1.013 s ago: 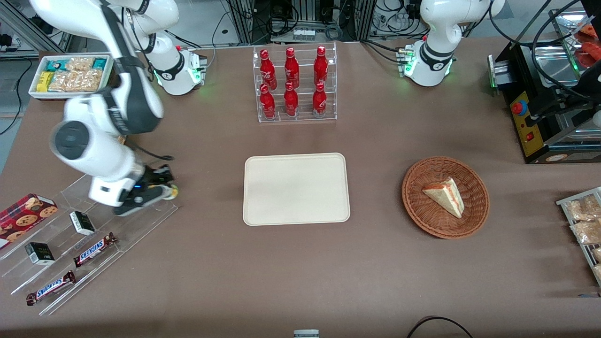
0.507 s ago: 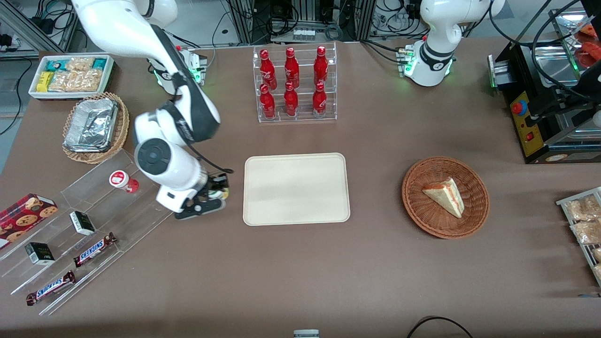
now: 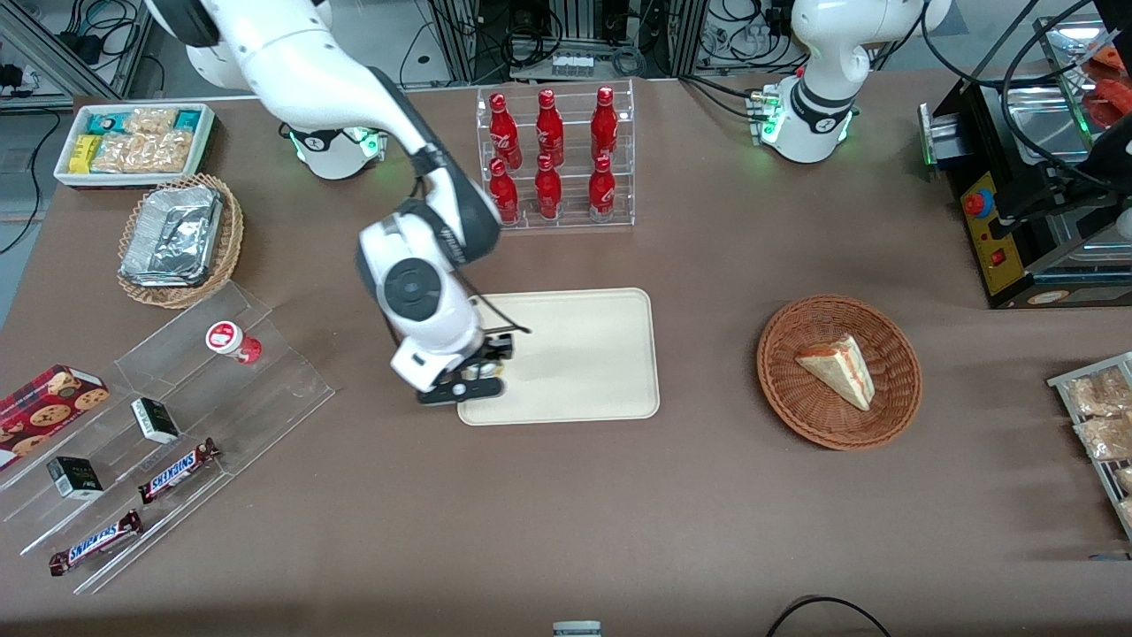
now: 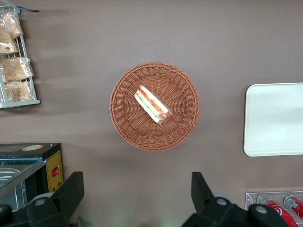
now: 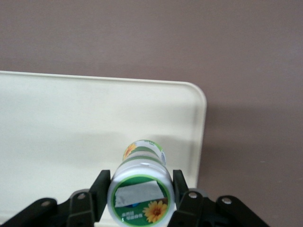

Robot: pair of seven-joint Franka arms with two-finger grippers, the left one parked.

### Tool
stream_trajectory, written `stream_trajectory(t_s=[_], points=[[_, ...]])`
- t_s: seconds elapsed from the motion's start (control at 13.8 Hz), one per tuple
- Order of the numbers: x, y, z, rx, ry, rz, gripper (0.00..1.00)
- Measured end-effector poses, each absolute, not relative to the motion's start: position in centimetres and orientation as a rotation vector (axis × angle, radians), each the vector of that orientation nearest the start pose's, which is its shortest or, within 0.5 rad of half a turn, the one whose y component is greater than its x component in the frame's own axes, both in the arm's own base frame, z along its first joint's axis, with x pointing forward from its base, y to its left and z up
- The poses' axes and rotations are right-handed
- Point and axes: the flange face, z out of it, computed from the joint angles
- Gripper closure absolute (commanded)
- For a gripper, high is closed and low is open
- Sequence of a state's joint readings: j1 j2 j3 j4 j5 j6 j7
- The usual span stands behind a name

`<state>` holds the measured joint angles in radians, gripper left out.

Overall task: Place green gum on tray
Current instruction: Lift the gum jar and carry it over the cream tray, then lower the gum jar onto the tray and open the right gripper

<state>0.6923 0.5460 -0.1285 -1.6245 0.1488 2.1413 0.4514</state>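
My right gripper point(image 3: 485, 364) is shut on the green gum point(image 5: 140, 189), a small white canister with a green-rimmed lid and a sunflower on its label. It holds the canister above the cream tray point(image 3: 584, 354), over the tray's corner nearest the working arm's end and the front camera. In the right wrist view the black fingers point(image 5: 100, 191) press on both sides of the lid, with the tray point(image 5: 71, 123) below. In the front view the canister is mostly hidden by the gripper.
A red-lidded canister point(image 3: 226, 340) stands on the clear stepped stand point(image 3: 177, 407) with snack bars. A rack of red bottles point(image 3: 553, 159) stands farther from the camera than the tray. A wicker basket point(image 3: 838, 372) with a sandwich lies toward the parked arm's end.
The right arm has carried the green gum from the clear stepped stand across the table to above the tray's corner. The gripper has stayed shut on it.
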Motion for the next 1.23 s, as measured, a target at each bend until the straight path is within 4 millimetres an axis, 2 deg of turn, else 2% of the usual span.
stream_trajectory(t_s=[0.22,0.51,0.65,1.09,1.23], points=[[55.1,42.2,28.4,-3.109,-0.008,0.062,1.00],[53.0,46.5,27.3,-3.099,0.066,0.020,1.00],[52.4,47.5,26.8,-3.100,0.067,0.015,1.00],[52.2,48.1,25.3,-3.110,0.055,-0.001,1.00],[52.2,48.0,25.0,-3.122,0.039,-0.016,0.58]])
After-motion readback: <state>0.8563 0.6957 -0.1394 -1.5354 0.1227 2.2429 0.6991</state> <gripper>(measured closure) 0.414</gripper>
